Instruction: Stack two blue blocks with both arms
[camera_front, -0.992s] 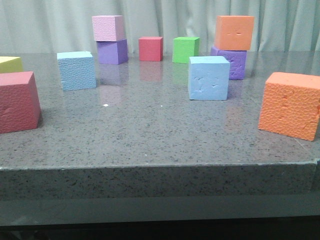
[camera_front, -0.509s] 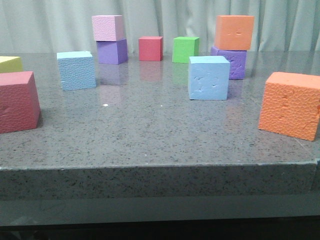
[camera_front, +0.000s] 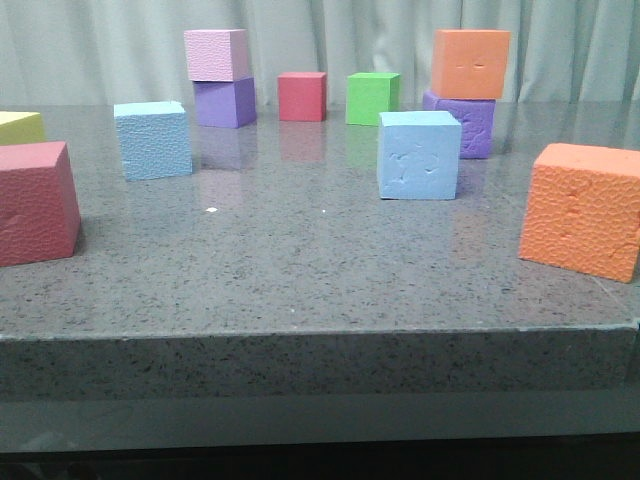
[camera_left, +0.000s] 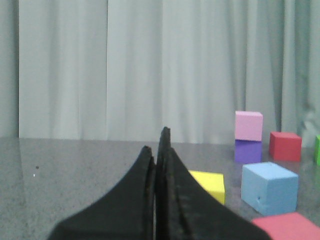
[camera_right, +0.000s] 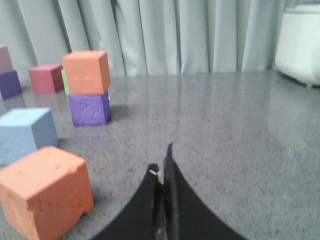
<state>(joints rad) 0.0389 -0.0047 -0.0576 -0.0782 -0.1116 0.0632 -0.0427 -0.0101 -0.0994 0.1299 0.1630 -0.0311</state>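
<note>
While neither arm shows up in the front view, both wrist cams tell the story: the left claw (camera_left: 157, 150) has its two black fingers pressed together with nothing between them, and the right claw (camera_right: 164, 165) is the same, fingers together and holding nothing.

The two blue blocks sit apart on the grey speckled tabletop (camera_front: 300, 260). In the front view, taking the middle of the tabletop as the clock centre, the pebbly blue block (camera_front: 153, 140) is out around 10 o'clock and the smooth blue block (camera_front: 419, 155) with dented faces is around 2 o'clock. Both rest flat on the tabletop, nothing stacked on either.

Other stuff around: a pink cube (camera_front: 216, 55) sits on top of a purple cube (camera_front: 224, 103) at about 11 o'clock, behind the pebbly one. A small red cube (camera_front: 302, 96) and a green cube (camera_front: 372, 98) are at roughly 12. An orange cube (camera_front: 470, 64) is stacked on another purple cube (camera_front: 460, 124) just behind and to the right of the smooth blue block. A big red cube (camera_front: 36, 203) is at 9 o'clock with a yellow cube (camera_front: 20, 128) peeking behind it, and a big orange cube (camera_front: 582, 210) is at 3 o'clock. Pale curtains (camera_front: 330, 40) hang behind it all.
</note>
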